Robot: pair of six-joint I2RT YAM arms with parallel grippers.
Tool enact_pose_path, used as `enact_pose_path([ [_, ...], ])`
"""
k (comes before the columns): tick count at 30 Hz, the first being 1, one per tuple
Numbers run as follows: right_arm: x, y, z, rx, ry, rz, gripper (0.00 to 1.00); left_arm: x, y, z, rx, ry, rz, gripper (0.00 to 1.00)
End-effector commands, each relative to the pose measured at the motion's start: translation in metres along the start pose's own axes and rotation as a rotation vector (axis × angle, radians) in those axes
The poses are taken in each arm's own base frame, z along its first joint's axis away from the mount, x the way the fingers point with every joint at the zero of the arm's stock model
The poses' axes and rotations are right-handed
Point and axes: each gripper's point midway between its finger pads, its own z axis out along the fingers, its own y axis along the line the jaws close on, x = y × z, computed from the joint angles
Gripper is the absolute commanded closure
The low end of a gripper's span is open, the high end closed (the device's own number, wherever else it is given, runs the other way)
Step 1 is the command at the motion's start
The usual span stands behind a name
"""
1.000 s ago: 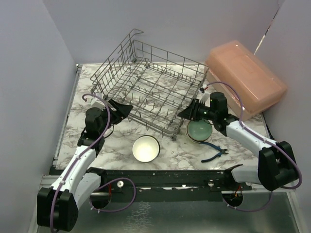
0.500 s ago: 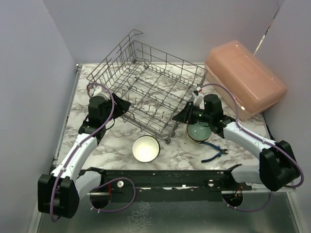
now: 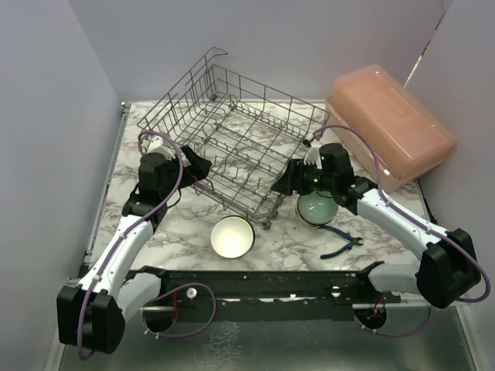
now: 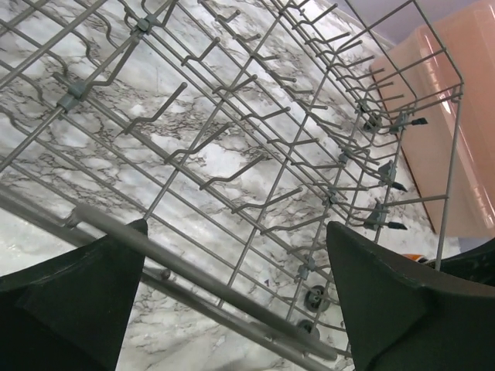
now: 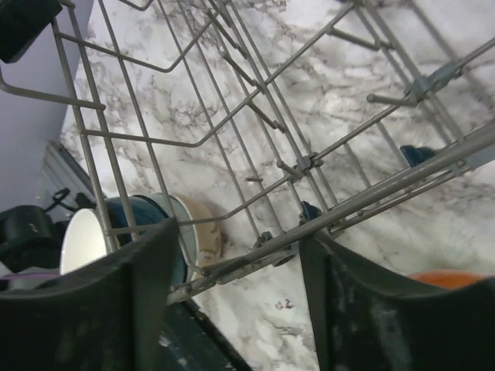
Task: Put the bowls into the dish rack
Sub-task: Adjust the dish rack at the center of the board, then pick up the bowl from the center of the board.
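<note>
Rack: The big grey wire dish rack (image 3: pixel 236 139) sits in the middle of the white marble counter (image 3: pixel 186 228), turned at a slant. No bowl is inside it.
Left pincer: My left pincer (image 4: pixel 236 228) is wide open at the left side of the rack. A thick rim bar runs between my two fingers, but they do not squeeze it.
Right pincer: My right pincer (image 5: pixel 240 232) is open too, at the near right corner of the rack. A rim bar runs through the gap, and I hold nothing.
First bowl: A dark teal round bowl with a white inside (image 3: pixel 232 236) sits on the counter just in front of the rack. From my right wrist it looks like it rests in a beige bowl (image 5: pixel 205 230).
Second bowl: A mint green round bowl (image 3: pixel 317 207) sits on the counter beside the rack's near right corner, under my right arm. It seems to sit on other bowls, but I cannot tell how many.
Other things: A pink see-through plastic box (image 3: pixel 390 124) is at the far right. Blue-handled pliers (image 3: pixel 340 246) lie near the mint bowl.
Done: Nothing yet, I think.
Left to do: Every bowl I can see has to go into the rack.
</note>
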Motion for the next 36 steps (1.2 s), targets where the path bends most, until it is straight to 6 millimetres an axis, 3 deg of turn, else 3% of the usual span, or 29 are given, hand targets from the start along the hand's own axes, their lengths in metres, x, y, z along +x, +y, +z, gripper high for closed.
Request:
enact_pose_path([
  [1, -0.034, 0.018, -0.017, -0.015, -0.128, -0.115, 0.25, -0.002, 0.007, -0.022, -0.054, -0.003, 0.053, 0.01],
  [3, -0.037, 0.022, -0.023, -0.021, -0.147, -0.126, 0.16, -0.005, 0.005, -0.031, -0.057, -0.015, 0.056, 0.01],
  [9, -0.040, 0.029, -0.041, -0.025, -0.185, -0.149, 0.07, 0.000, 0.006, -0.048, -0.063, -0.010, 0.048, 0.01],
  [17, -0.031, 0.008, -0.066, 0.059, -0.250, -0.117, 0.00, 0.011, -0.004, -0.066, 0.019, -0.018, 0.005, 0.01],
  [24, -0.013, -0.010, -0.070, 0.053, -0.215, -0.059, 0.00, 0.009, -0.037, -0.088, 0.210, -0.073, -0.054, 0.01],
  [33, -0.014, -0.005, -0.072, -0.053, -0.191, -0.025, 0.00, 0.029, -0.071, -0.092, 0.423, 0.038, -0.171, 0.01],
  [36, -0.015, -0.002, -0.071, -0.107, -0.179, -0.003, 0.00, 0.025, -0.082, -0.096, 0.469, 0.039, -0.164, 0.01],
])
